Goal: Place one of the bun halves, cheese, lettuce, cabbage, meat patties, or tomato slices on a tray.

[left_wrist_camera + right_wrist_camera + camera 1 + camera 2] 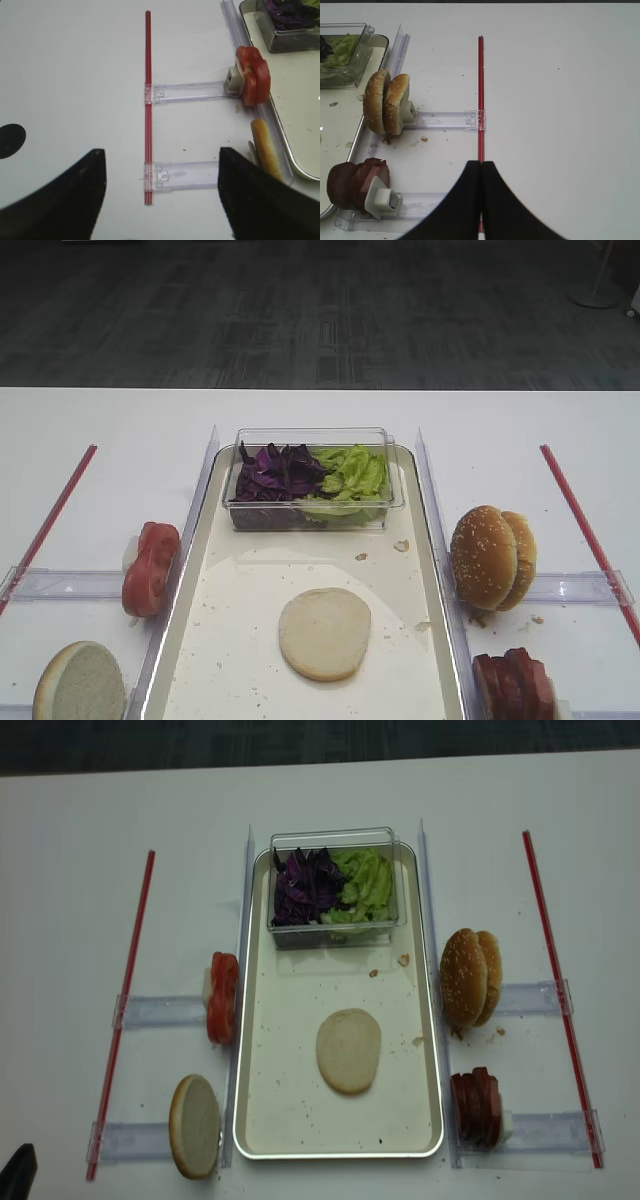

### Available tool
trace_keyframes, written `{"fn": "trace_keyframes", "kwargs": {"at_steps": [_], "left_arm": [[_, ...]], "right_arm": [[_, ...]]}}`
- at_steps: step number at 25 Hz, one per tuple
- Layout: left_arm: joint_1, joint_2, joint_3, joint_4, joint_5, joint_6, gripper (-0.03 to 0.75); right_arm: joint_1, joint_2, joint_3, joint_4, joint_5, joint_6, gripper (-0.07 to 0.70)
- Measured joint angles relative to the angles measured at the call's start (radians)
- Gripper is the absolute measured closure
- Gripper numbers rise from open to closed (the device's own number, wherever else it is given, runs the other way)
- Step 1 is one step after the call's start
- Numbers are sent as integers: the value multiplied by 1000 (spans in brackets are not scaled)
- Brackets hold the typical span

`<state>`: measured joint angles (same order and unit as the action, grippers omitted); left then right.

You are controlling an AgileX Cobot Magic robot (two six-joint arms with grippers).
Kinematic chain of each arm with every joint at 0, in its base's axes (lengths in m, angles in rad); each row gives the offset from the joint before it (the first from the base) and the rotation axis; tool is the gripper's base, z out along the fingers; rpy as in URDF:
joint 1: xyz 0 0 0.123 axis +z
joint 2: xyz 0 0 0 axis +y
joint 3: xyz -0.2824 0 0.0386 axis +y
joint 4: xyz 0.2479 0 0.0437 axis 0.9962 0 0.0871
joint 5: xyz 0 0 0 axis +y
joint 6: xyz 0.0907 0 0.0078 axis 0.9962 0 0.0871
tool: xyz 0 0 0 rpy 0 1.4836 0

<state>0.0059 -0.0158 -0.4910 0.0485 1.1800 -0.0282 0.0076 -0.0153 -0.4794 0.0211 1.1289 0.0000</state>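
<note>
A pale bun half lies flat on the tray, near its front middle. A second bun half stands on edge off the tray's front left corner. Tomato slices stand left of the tray and meat patties right of it. Cabbage and lettuce fill a clear box at the tray's far end. No cheese shows. My left gripper hangs open and empty over the table left of the tomato slices. My right gripper is part open and empty, right of the meat patties.
Two sesame-seeded bun tops stand on edge right of the tray. Red strips run along both sides of the table, joined to the tray by clear plastic rails. Crumbs dot the tray floor.
</note>
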Motion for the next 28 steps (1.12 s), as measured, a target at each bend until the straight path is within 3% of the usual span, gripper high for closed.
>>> {"fn": "trace_keyframes", "kwargs": {"at_steps": [28], "left_arm": [[0,0,0,0,0,0,276]], "right_arm": [[0,0,0,0,0,0,267]]}}
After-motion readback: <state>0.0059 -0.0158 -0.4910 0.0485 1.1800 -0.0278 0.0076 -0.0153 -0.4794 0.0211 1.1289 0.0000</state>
